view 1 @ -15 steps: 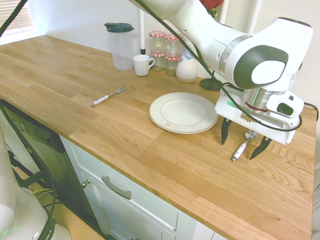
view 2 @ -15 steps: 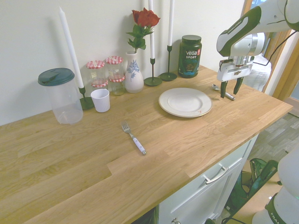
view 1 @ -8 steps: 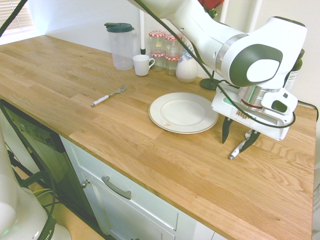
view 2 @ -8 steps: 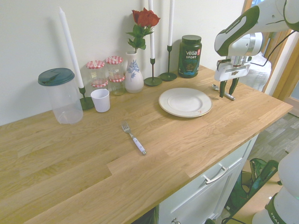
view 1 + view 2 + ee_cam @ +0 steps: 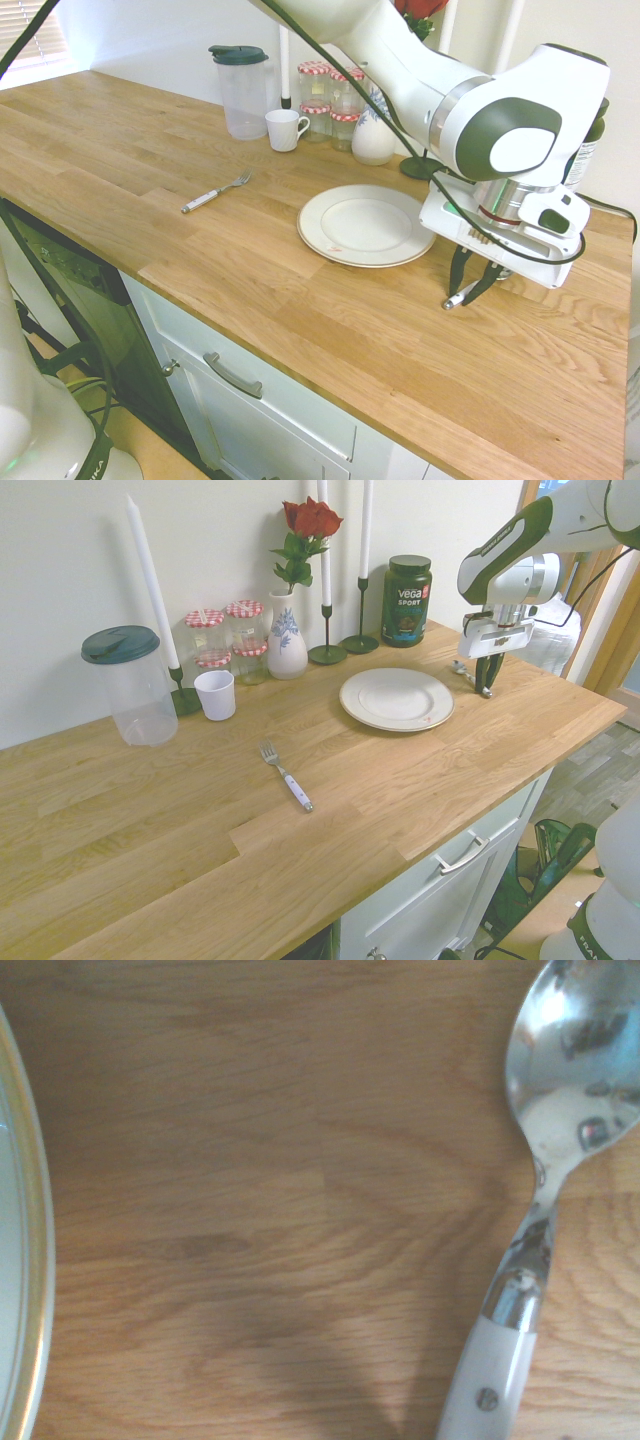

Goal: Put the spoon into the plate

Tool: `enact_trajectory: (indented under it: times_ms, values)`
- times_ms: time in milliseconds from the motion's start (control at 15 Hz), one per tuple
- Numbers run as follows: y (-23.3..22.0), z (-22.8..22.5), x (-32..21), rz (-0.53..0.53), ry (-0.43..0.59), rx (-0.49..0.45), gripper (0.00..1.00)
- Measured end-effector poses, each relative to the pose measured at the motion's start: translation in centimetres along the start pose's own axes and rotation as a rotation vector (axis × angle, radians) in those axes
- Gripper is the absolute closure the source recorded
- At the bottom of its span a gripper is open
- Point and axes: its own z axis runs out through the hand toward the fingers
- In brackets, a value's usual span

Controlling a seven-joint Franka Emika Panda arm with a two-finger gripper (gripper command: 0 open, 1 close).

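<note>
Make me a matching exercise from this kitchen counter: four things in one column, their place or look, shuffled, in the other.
Things:
1. Spoon
2. Plate
3. Fork
4. Pitcher lid

Places and looks:
A. Lying on the wood, its tines nearer the mug than its handle is
B. Dark green, on top of a clear container
C. Down at the gripper, beyond the plate from the fork
D. Round and white, with a thin edge line

Pairs: 1-C, 2-D, 3-A, 4-B
</note>
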Motion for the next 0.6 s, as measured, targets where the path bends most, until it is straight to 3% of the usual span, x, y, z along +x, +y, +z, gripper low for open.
enact_trajectory:
  times_ms: [600]
  values:
    - [-0.59, -0.94, -0.24, -0.011, 0.014, 0.015, 1.0]
